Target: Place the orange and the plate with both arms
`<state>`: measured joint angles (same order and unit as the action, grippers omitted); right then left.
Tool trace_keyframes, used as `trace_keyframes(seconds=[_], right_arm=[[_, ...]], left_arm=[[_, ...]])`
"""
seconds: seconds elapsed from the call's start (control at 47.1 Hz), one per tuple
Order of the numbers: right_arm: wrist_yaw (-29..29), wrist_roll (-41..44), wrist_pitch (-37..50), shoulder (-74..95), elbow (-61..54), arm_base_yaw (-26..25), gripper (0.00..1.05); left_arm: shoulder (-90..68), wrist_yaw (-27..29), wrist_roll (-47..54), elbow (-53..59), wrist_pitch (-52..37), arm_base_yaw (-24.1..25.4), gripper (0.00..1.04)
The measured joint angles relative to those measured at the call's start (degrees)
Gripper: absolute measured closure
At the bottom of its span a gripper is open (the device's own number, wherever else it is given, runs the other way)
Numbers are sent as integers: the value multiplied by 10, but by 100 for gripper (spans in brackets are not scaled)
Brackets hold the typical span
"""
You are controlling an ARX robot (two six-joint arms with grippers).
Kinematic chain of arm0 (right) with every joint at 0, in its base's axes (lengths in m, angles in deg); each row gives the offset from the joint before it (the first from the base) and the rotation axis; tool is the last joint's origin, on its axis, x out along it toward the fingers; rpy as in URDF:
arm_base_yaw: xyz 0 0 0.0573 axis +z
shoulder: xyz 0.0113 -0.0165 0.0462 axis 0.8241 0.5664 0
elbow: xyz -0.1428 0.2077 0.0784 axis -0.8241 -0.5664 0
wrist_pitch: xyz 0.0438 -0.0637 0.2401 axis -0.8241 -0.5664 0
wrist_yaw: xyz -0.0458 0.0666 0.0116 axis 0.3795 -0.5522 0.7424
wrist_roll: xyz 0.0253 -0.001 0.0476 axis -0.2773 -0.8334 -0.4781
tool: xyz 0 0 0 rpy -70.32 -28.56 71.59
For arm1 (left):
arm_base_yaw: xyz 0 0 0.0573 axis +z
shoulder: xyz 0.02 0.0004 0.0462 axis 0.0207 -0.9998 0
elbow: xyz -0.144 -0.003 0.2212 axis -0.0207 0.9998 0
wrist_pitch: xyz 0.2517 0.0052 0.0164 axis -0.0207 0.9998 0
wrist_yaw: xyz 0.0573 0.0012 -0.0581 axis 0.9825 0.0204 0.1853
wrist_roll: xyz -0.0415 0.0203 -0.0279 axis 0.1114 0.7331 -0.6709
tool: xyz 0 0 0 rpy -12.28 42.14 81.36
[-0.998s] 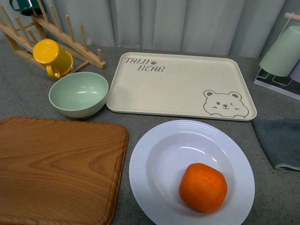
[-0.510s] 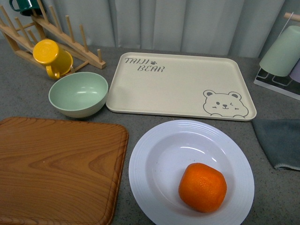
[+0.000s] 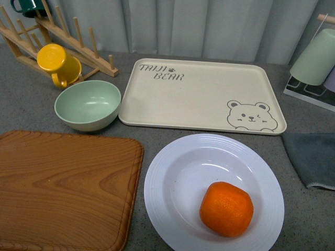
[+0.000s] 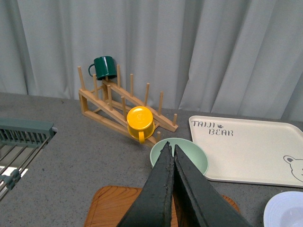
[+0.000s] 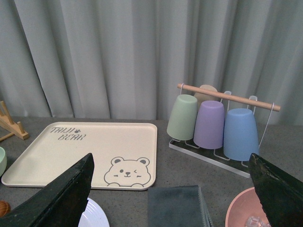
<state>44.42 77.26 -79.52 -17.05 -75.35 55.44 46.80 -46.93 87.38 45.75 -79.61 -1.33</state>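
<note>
Grey table [image 3: 31, 104], curtain behind, neither arm in the front view.

Status: orange [image 3: 226, 209] sits inside the white plate [image 3: 172, 172], off-centre toward the rim nearest the robot. Plate rests flat on the table, between the wooden board [image 3: 63, 188] and a grey cloth [image 5: 177, 205], just short of the bear tray [image 3: 201, 91]. Nothing is gripped by either arm.

Judgement: if the goal is only orange-on-plate, that part looks done. If the pair has to go onto the tray or the board, all of it is left: approach, two grasps, transfer. Frames don't settle which.

Left claw [image 4: 171, 146]: jaws pressed together, empty, raised over the board and aimed at the green bowl [image 3: 87, 104] just ahead of it. Plate is off to this claw's right and below it; only a sliver of rim shows in its wrist view, well apart from the tips. Orange is not visible there.

Right claw [image 5: 170, 158]: jaws spread wide, empty, raised, cloth below and ahead. Plate and orange are to this claw's left and low, both just cut by the frame edge, clear of both jaws.

Next move, as a guess: both claws have to come down and inward toward the plate.
</note>
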Motion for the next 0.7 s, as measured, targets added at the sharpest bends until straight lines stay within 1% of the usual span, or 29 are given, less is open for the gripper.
trace_keyframes(seconds=[0.042,0.085,0.106,0.297,0.382,0.403,0.425,0.446,0.467,0.531,0.616,0.701], right_arm=[[0,0,0,0,0,0,9],[0,0,0,0,0,0,9],[0,0,0,0,0,0,9],[0,0,0,0,0,0,9],[0,0,0,0,0,0,9],[0,0,0,0,0,0,9],[-16,7,-12,5,3,-3,9],[-45,16,-43,17,14,-9,9],[-59,28,-65,37,21,-11,9],[-61,39,-69,76,23,-7,9],[-58,39,-23,173,29,-3,9],[-58,27,38,274,44,-2,9]], left_arm=[[19,0,0,0,21,0,101],[65,0,0,0,85,0,101],[78,0,0,0,94,0,101],[98,0,0,0,102,0,101],[99,0,0,0,103,0,86],[99,0,0,0,103,0,81],[99,0,0,0,103,0,75],[99,0,0,0,103,0,72],[99,0,0,0,103,0,66],[99,0,0,0,103,0,56],[99,0,0,0,103,0,38],[99,0,0,0,103,0,24]])
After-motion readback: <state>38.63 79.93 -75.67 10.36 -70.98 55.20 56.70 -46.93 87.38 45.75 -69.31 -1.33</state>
